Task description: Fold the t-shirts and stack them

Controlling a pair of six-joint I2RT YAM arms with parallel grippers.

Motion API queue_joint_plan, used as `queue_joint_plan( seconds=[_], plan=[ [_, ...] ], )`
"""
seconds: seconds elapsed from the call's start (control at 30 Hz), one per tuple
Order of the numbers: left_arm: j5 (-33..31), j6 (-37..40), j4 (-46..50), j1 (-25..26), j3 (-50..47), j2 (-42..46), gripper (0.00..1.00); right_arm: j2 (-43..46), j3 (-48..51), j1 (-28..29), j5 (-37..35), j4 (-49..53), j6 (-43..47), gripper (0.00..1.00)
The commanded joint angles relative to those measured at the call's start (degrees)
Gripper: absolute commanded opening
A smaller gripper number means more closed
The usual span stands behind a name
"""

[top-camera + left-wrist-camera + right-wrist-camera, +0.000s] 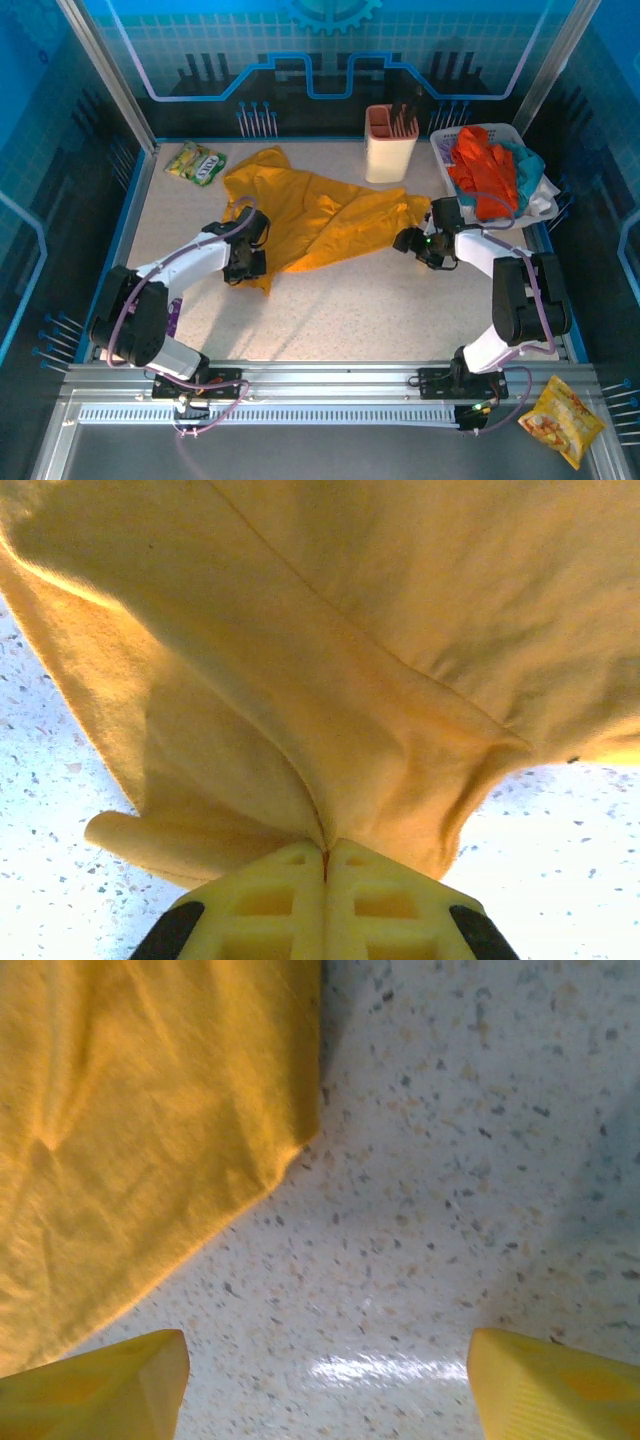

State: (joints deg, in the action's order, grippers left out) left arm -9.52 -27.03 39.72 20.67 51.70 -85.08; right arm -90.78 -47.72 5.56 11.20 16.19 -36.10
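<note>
A mustard-yellow t-shirt (320,215) lies spread and rumpled across the middle of the table. My left gripper (248,262) is shut on its lower left edge; in the left wrist view the cloth (330,680) rises out of the pinched yellow fingers (270,900). My right gripper (412,243) stands open just off the shirt's right end, with bare table between its fingers (110,1380); the shirt's edge (150,1130) lies to the upper left. Orange-red (482,170), teal (523,165) and whitish t-shirts are heaped in the white basket (443,148) at the back right.
A cream holder (389,143) with utensils stands at the back centre. A green-yellow snack packet (196,163) lies at the back left. An orange snack bag (561,420) sits off the table at the front right. Blue walls rim the table.
</note>
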Motion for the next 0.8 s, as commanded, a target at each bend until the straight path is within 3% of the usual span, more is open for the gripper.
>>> queue_joint_plan(
  seconds=[0.0,0.63,0.67,0.77],
  plan=[
    [2.47,-0.9,-1.85,-0.9,-2.24,2.79,0.0,-1.5,-0.63,-0.14,0.56,-4.93,-1.75,0.69],
    [4.38,-1.49,-2.67,-1.51,-3.45,4.08,0.0,-13.84,-12.05,1.06,-2.03,-6.76,-1.73,0.51],
    [4.0,-1.37,-2.38,-1.51,-3.52,4.28,0.0,-14.32,-12.58,1.25,-2.39,-6.23,-1.4,0.49],
    [3.06,-0.91,-1.17,-1.73,-3.54,5.36,0.0,-14.36,-12.86,1.4,-2.56,-5.1,-1.04,0.25]
  ],
)
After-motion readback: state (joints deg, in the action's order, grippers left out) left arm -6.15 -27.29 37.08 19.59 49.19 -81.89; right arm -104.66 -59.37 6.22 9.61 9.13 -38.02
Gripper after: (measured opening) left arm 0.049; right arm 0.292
